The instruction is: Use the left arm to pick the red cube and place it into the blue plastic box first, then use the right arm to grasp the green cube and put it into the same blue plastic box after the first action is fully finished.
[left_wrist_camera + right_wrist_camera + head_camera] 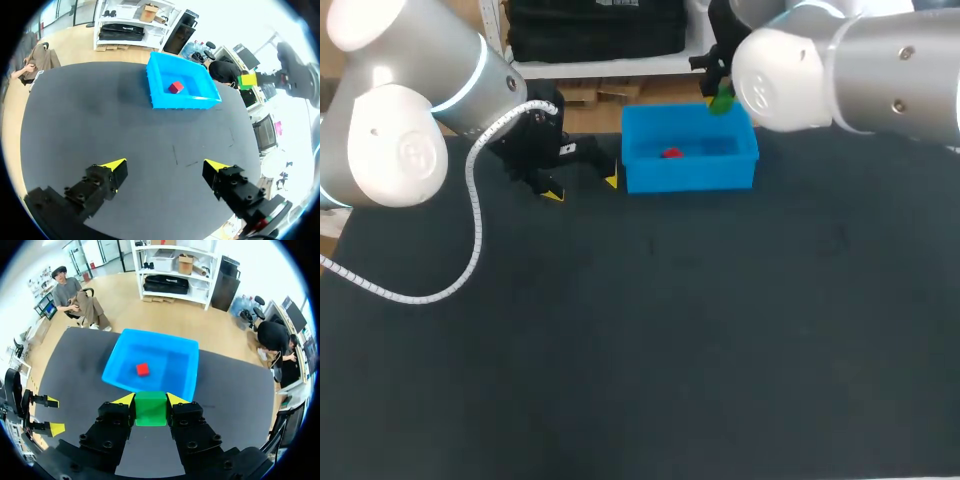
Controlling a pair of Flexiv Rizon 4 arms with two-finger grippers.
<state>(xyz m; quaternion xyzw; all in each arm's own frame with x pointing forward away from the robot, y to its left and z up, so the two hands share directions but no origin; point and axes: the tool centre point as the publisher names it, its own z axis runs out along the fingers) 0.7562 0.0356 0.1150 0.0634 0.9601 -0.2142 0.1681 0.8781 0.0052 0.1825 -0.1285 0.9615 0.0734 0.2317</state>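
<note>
The red cube (671,153) lies inside the blue plastic box (740,170) at the table's far side; it shows too in the left wrist view (175,87) and the right wrist view (143,369). My right gripper (150,399) is shut on the green cube (150,408), holding it in the air above the box's near rim (145,388). In the head view the green cube (722,101) hangs over the box's back right corner. My left gripper (582,187) stands open just left of the box, well above the table, with nothing between its fingers (114,168).
The dark table top (650,330) stretches wide toward the front. A white coiled cable (472,230) hangs from my left arm over the table's left part.
</note>
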